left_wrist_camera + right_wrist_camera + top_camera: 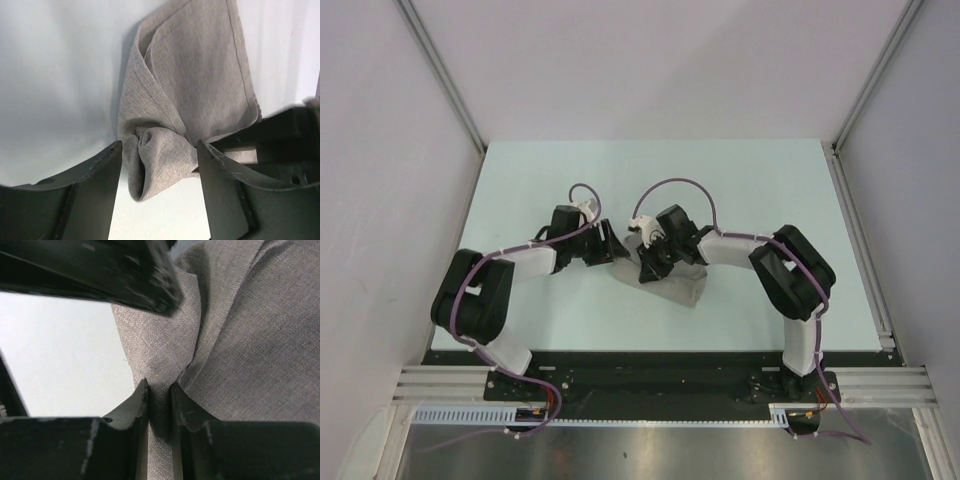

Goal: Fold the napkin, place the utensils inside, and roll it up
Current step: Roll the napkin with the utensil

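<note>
My right hand (159, 392) pinches a ridge of the napkin (250, 340) between its tips; my left hand (159, 145) stands spread either side of the bunched end, gripping nothing; beyond it the folded cloth lies on the counter (55, 75); I judge a slow, even roll best.

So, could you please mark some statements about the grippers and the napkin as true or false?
1. The right gripper pinches a fold of the napkin. True.
2. The left gripper is shut tight on the cloth. False: its jaws stand open, with the bunched end between them.
3. The napkin lies flat and fully spread. False: it is folded and bunched.
4. A black utensil lies in plain sight beside the napkin. False: none shows in any view.
5. Both grippers are at the napkin. True.
</note>
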Controlling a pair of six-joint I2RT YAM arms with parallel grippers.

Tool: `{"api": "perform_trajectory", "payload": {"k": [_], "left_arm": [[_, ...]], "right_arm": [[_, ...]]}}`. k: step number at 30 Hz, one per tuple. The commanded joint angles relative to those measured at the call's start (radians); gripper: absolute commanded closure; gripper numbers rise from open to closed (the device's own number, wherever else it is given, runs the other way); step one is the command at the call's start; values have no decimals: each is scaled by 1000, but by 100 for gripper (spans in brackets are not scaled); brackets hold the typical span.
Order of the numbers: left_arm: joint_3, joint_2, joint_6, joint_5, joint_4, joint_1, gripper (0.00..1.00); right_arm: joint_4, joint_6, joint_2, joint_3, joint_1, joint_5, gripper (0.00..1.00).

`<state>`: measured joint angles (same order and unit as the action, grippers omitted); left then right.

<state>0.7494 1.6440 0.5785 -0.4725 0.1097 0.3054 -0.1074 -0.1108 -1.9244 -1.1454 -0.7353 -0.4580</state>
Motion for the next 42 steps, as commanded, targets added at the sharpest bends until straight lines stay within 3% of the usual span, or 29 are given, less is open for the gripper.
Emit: {"api": "perform_trajectory", "payload": {"k": [1,5,13,26,29,31,34,35,38,42], "left_arm": [[-30,-95,-35,67,34,-14,32],[-74,-136,-62,51,82,-14,32],[-146,-148,-45,-12,202,-11,36],[-151,-69,-16,-48,320,3,46],[-145,-50,-8,-54,341,4,55],[-140,-41,-6,-58,349,4,67],[-133,-21,-2,-57,334,4,88],[-125,-16,-3,-49,326,4,95],[-101,3,7,-12,272,4,100],[-67,31,20,6,214,4,100]], "right_arm": [[-116,65,-120,-16,60,-253,94],[-117,106,-198,-57,128,-395,97],[-175,143,-312,-135,192,-520,98],[-236,138,-416,-186,229,-562,98],[-241,137,-418,-191,229,-561,98],[-244,140,-415,-194,229,-555,97],[-248,148,-400,-203,231,-544,91],[-250,149,-380,-208,231,-541,83],[-252,160,-316,-212,232,-507,66],[-242,189,-228,-220,238,-470,59]]}}
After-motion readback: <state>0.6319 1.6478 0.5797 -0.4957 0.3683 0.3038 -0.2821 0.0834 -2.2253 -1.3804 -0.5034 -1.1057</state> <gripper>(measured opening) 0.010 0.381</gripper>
